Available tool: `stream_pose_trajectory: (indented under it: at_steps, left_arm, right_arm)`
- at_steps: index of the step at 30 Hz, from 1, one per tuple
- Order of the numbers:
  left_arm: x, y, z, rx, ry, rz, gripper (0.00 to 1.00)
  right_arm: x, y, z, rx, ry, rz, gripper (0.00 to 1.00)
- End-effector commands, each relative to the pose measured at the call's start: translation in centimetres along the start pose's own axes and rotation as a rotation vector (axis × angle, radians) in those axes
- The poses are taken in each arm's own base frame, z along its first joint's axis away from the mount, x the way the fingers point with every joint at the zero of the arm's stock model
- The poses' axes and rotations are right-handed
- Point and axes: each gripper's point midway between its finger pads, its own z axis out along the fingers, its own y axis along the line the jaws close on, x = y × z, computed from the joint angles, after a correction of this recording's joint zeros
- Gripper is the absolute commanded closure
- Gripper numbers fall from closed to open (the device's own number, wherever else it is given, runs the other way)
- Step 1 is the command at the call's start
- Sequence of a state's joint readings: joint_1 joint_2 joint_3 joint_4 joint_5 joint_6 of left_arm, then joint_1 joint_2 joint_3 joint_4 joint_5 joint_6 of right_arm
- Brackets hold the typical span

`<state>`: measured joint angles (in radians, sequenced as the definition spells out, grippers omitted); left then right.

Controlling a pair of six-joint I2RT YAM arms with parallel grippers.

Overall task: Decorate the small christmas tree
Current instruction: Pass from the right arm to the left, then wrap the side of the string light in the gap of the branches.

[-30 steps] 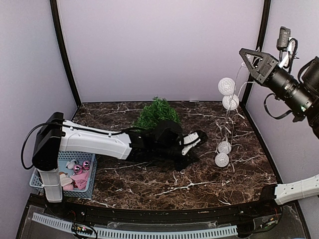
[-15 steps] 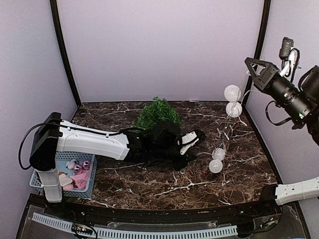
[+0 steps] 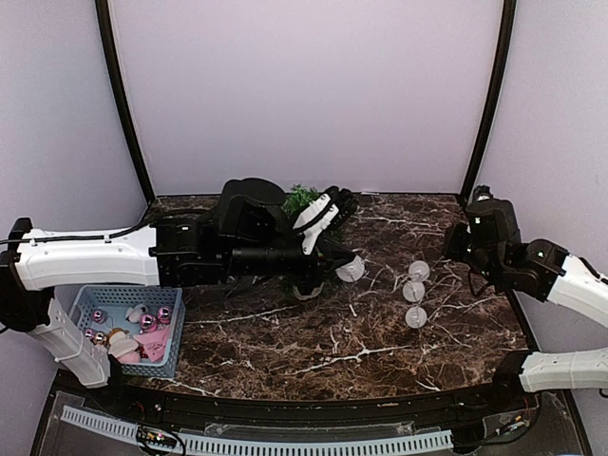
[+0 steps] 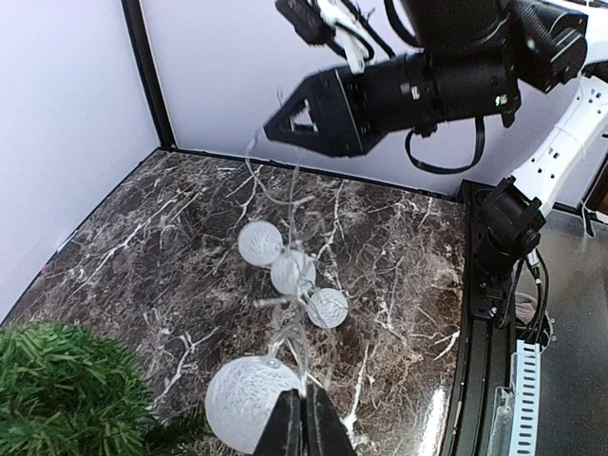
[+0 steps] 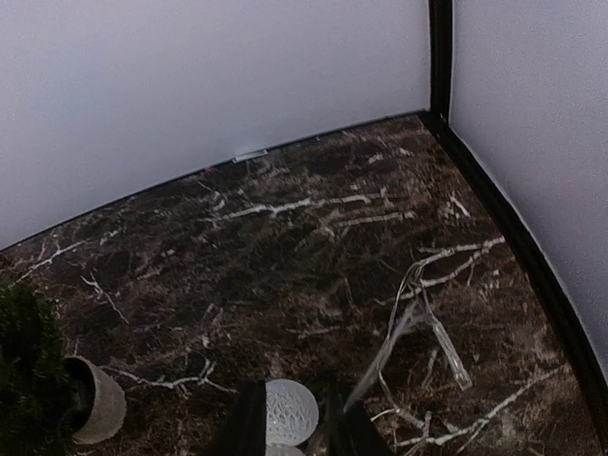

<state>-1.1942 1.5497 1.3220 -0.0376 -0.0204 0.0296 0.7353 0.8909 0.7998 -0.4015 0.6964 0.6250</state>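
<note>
The small christmas tree (image 3: 299,198) stands upright toward the back middle of the dark marbled surface (image 3: 285,351). In the top view the left arm crosses in front of it, so its green tip shows above the arm and its pot and a little green below. Its pale round pot (image 5: 100,404) rests on the surface. The left gripper (image 4: 304,427) has its jaws pressed together on the thin wire of a string of white balls (image 4: 293,273). The nearest ball (image 4: 252,399) sits just beside those jaws and close to the tree's needles. Three more balls lie clustered on the surface further to the right. The right gripper (image 5: 294,427) hovers low over that end of the string, jaws narrow, with the wire rising into the gap. Whether it pinches the wire, I cannot tell. A blue basket (image 3: 176,328) holding pink baubles (image 3: 157,318) sits at the near left corner.
</note>
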Motion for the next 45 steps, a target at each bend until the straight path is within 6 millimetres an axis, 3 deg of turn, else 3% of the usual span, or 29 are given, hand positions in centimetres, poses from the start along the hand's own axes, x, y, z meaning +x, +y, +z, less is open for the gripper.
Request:
stream_pose_trajectory:
  at_steps: [1, 2, 4, 7, 12, 15, 24, 29, 35, 40, 45]
  left_arm:
    - [0.4, 0.8, -2.1, -0.049, 0.042, -0.022, 1.00]
    - [0.0, 0.8, -2.4, -0.049, 0.036, -0.023, 1.00]
    - [-0.6, 0.7, -3.0, -0.044, 0.027, -0.051, 1.00]
    - [-1.3, 0.3, -3.9, -0.020, 0.010, -0.069, 1.00]
    - [-2.1, 0.1, -4.7, -0.003, -0.003, -0.108, 1.00]
    - [-2.8, 0.3, -5.2, -0.011, -0.015, -0.133, 1.00]
    - [-3.5, 1.1, -6.1, -0.025, -0.021, -0.193, 1.00]
    - [-4.0, 1.3, -6.4, -0.018, -0.033, -0.212, 1.00]
    - [-4.7, 1.0, -7.0, 0.017, -0.061, -0.236, 1.00]
    - [-5.5, 1.1, -8.0, 0.032, -0.099, -0.250, 1.00]
    - [-5.6, 2.2, -8.8, 0.012, -0.130, -0.280, 1.00]
  right_arm:
    - [4.0, 0.4, 0.3, -0.101, 0.167, 0.105, 0.37]
    - [4.2, 1.0, 0.0, -0.146, 0.189, 0.103, 0.26]
    - [4.3, 2.7, -1.0, -0.259, 0.222, 0.078, 0.17]
    - [3.8, 5.6, -3.2, -0.469, 0.230, 0.028, 0.14]
    - [3.2, 11.3, -9.1, -0.970, 0.187, 0.003, 0.07]
    - [4.1, 13.4, -10.1, -1.114, 0.232, 0.005, 0.10]
    - [8.9, 16.6, -7.2, -1.081, 0.291, -0.153, 0.16]
    - [10.1, 18.0, -5.4, -1.001, 0.251, -0.187, 0.24]
    - [10.4, 16.2, -0.4, -0.749, 0.153, -0.066, 0.40]
    - [13.0, 14.5, 3.5, -0.544, 0.189, -0.092, 0.41]
    - [14.8, 12.7, 4.3, -0.477, 0.219, -0.101, 0.35]
